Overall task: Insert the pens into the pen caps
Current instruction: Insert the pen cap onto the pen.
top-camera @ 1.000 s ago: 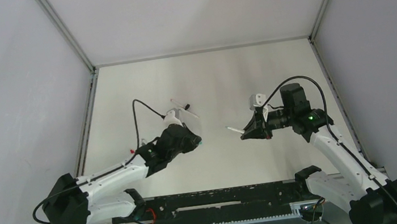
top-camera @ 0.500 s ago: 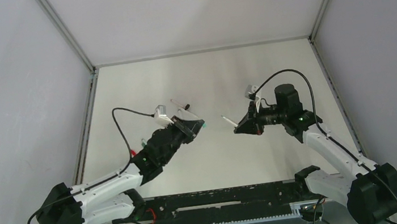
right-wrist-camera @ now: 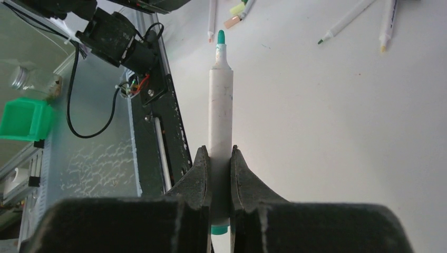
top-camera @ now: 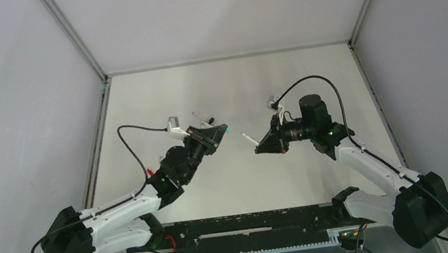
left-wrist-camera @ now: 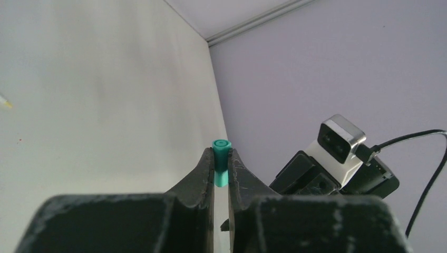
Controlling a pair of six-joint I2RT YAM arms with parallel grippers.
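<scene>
Two parts are up off the table, one in each of my hands. My left gripper (top-camera: 218, 132) is pinched narrow on a short teal plastic cap (left-wrist-camera: 221, 162), which is held lengthwise between the jaws. Its open mouth pokes out past my fingertips, facing roughly three o'clock in the overhead view. Across a short gap is the thin white-barrelled marker pen with a teal tip (right-wrist-camera: 220, 100). My right gripper (right-wrist-camera: 220, 158) clamps it low on the barrel, jaws drawn in tight, with the tip aimed toward ten o'clock at the cap.

I judge this to be the mating step for the teal pair: both pieces are gripped but not yet joined. The next move calls for bringing the tip and the cap's mouth onto one line. Then I should push straight in, gripping firmly enough that neither piece slides back through my fingers.

From overhead both pieces are tiny, so I cannot tell how true the alignment is. My left wrist view shows no pen except the end of a yellow-tipped one at the left edge. In my right wrist view the other loose pens (right-wrist-camera: 348, 18) at twelve to one o'clock are cut off by the frame. I cannot tell whether the peach piece (right-wrist-camera: 232, 22) there is a loose cap or one already fitted. The held pen's rear end is visible between my fingers.
</scene>
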